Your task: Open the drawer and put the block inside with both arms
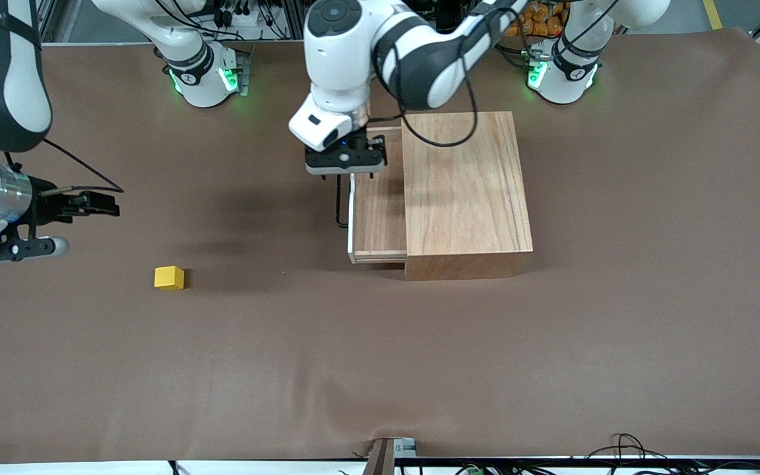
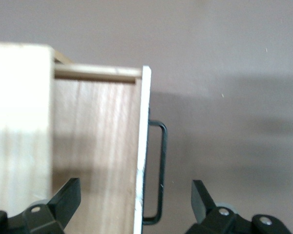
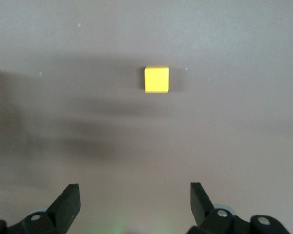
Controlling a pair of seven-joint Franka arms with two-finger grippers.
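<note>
1. Yellow, matte and sharp-edged, the block [image 1: 169, 278] sits on the brown cloth-covered bench [image 1: 380, 369], ahead of the right end effector [image 3: 135, 200], apart from it; this arm is the nearer one.
2. Right end effector: wide open, empty.
3. Left end effector [image 1: 346, 173] hovers spread and empty over the pale front panel and thin black handle [image 2: 157, 170] of the part-open light-wood drawer [image 1: 375, 208].
</note>
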